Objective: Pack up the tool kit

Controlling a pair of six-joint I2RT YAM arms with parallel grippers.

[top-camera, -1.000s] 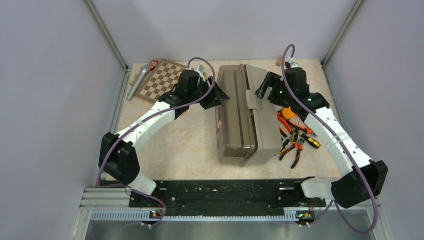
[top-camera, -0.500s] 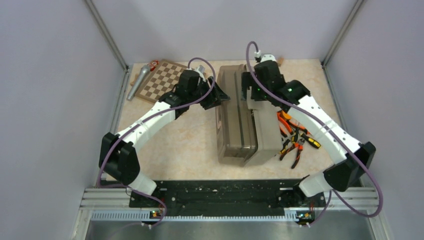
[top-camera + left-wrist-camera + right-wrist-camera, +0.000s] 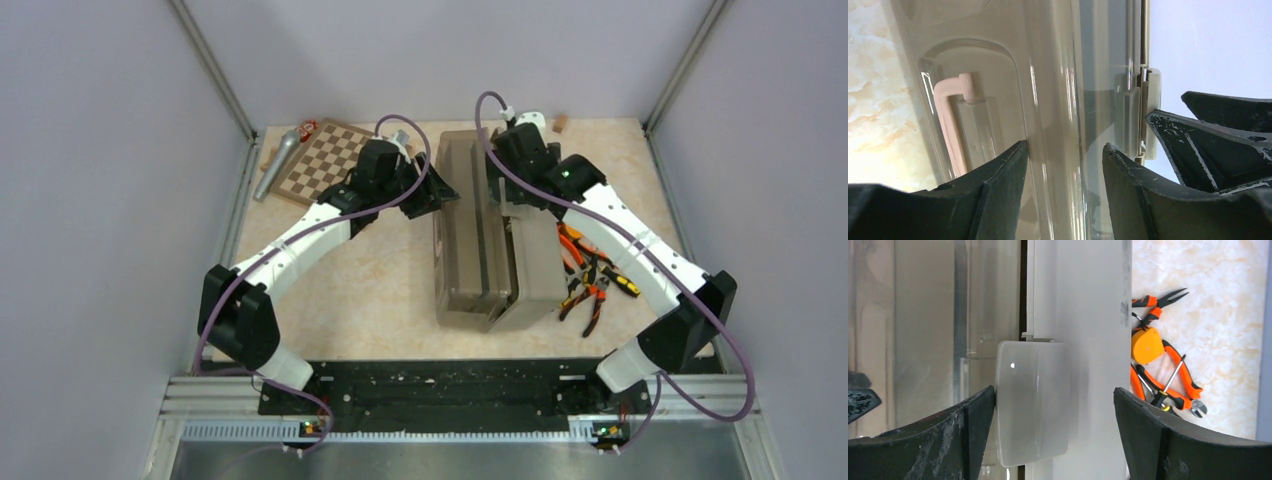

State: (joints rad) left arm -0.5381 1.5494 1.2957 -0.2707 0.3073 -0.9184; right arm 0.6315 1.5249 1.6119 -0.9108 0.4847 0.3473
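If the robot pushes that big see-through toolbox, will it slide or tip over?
It could do either: the toolbox stands tall on the smooth table, so a push high up may tip it. Its glossy plastic may slip between the fingers. With the pliers lying outside, it's likely fairly light.

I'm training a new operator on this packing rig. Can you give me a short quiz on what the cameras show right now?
1. True or false: the pliers already lie inside the toolbox.
2. In the right wrist view, what shows between the fingers of the right hand? A latch; B tape measure; C pliers.
3. Fill in: the microphone lies beside the ___.
Key: 1 false, they lie on the table beside it. 2 A. 3 chessboard.
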